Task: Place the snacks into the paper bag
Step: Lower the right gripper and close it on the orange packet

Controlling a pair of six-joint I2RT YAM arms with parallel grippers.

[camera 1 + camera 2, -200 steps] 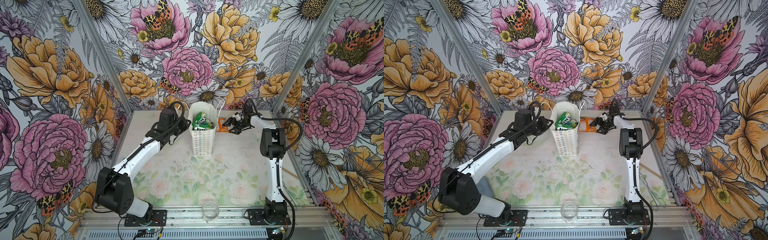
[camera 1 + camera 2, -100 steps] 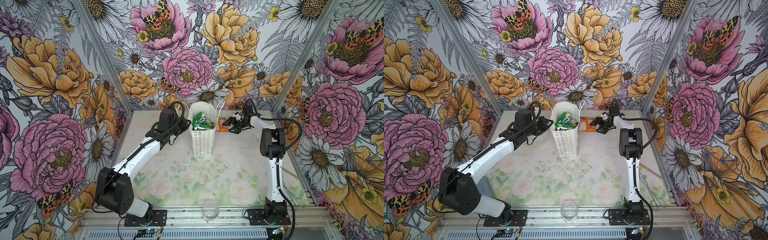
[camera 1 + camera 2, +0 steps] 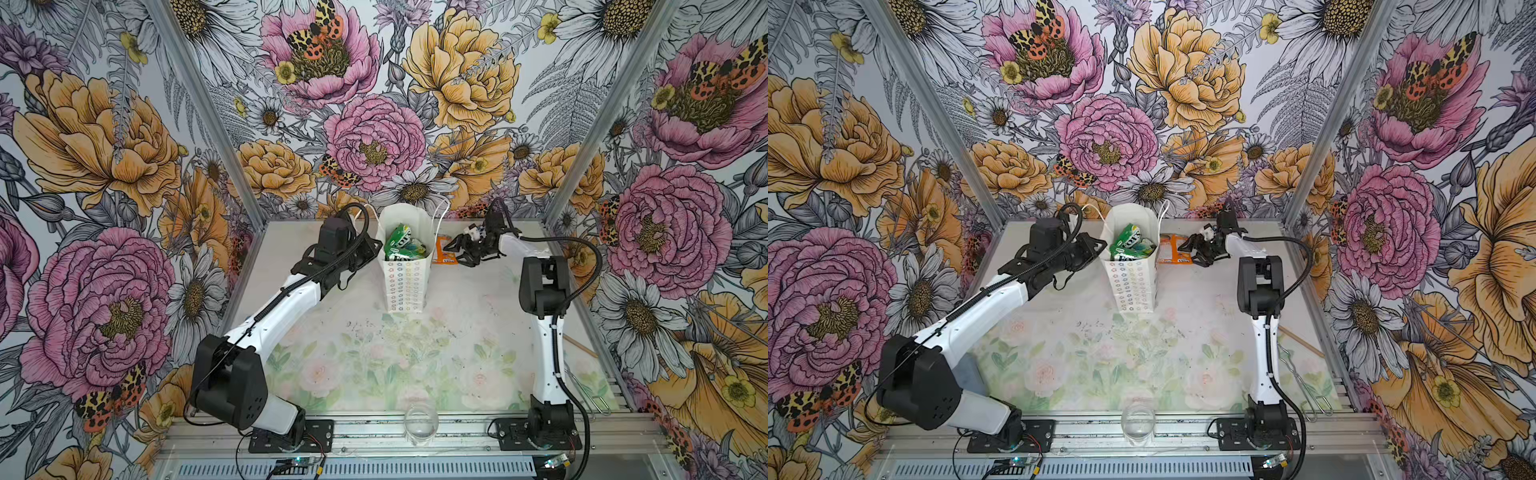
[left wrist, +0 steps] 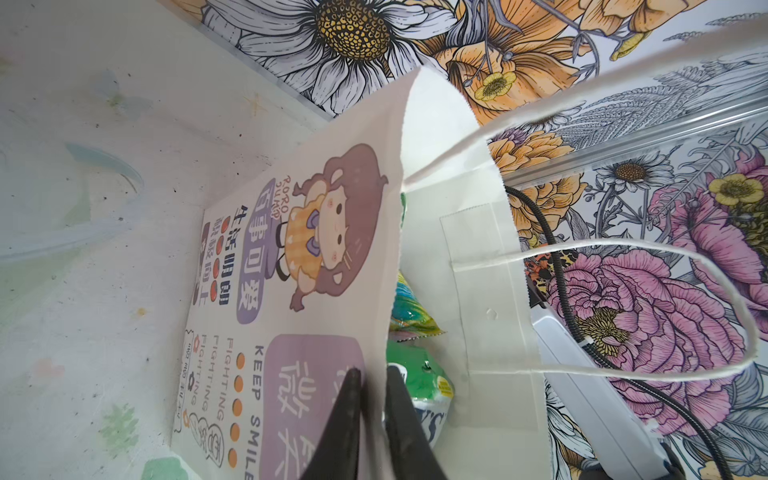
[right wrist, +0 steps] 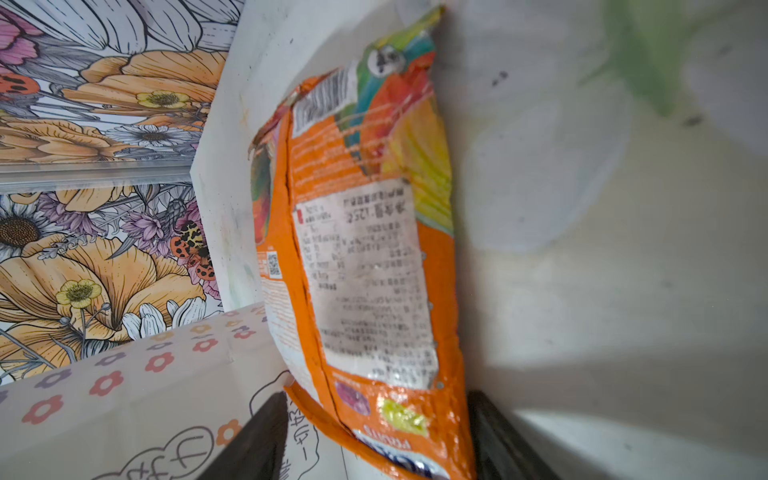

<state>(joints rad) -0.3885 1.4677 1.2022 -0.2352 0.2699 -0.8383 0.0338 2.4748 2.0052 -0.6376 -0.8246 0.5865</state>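
- The paper bag (image 3: pixel 405 286) stood upright on the counter (image 3: pixel 374 361) with its mouth open. The face toward the front carried rows of small coloured flowers.
- Green packets (image 3: pixel 401 245) sat inside the bag, piled up close to its rim. One showed white "FOX'S" lettering.
- The left tool (image 4: pixel 370 374) was clenched on the bag's upper edge, on the bag's left-arm side. One finger lay outside, against a face printed with a cartoon girl. The other was inside the mouth, next to a green packet.
- The bag's white cord handles (image 4: pixel 623 249) looped loose beyond its rim, with nothing holding them.
- An orange packet (image 5: pixel 365 249) lay flat on the counter just beside the bag, on its right-arm side. Its label side was up, and a parrot picture sat at the end away from the right tool.
- The right tool (image 5: pixel 376 399) reached in toward the bag, low over the counter, with one finger on either side of the orange packet's near end. The fingers had not clamped on it but only flanked it.
- A clear glass (image 3: pixel 421 424) stood well apart from the bag, at the counter's front edge.
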